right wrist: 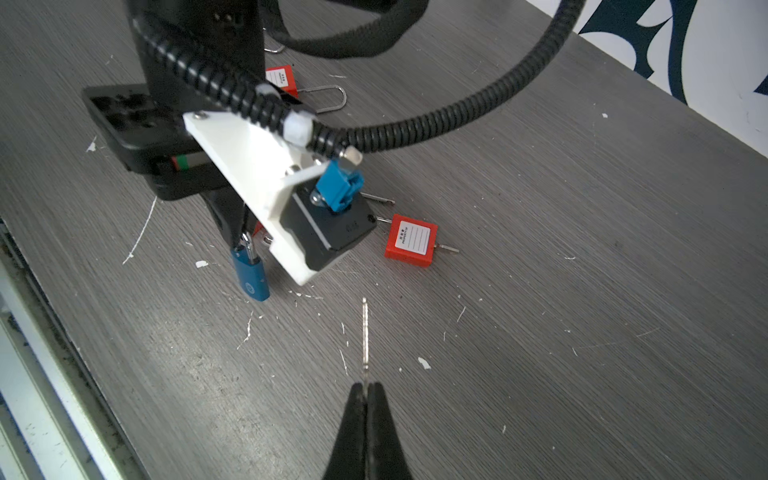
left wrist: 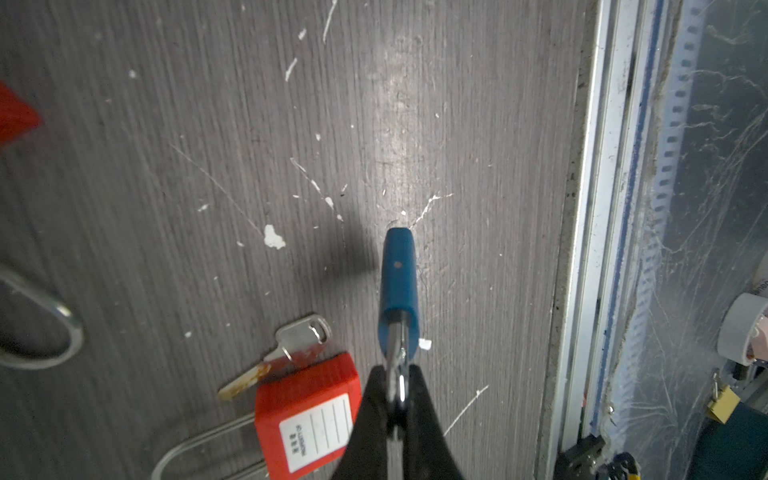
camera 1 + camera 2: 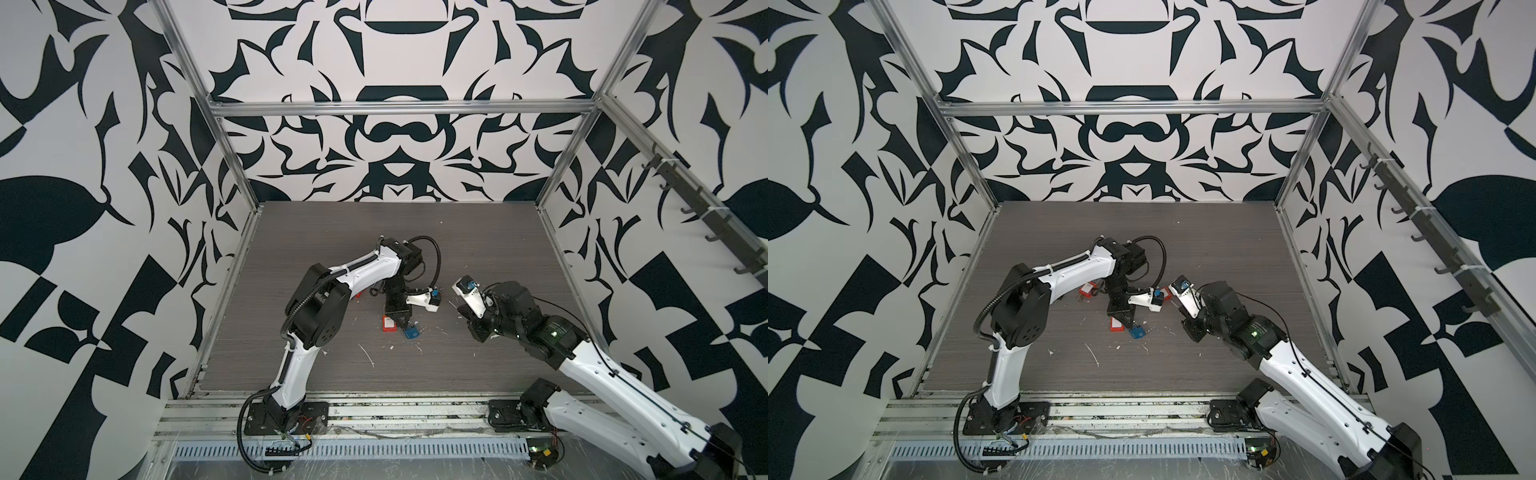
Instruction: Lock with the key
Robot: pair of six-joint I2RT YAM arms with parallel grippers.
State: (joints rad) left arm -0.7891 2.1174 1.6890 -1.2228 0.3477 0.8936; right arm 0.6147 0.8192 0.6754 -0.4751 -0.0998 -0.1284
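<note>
Nearby, a red padlock [image 2: 307, 415] lies on the table [image 2: 166, 124] just beside the left gripper [image 2: 397, 374], with a loose key [image 2: 291, 349] next to it. Only the right wrist view shows a keyed red padlock [image 1: 410, 241] farther off, and the right gripper [image 1: 368, 388] pinching the key [image 1: 365, 332], which is aimed forward and apart from the blue padlock [image 1: 250, 272]. The left arm points down, jaws clamped on that padlock's shackle, its body hanging low over the table.
</note>
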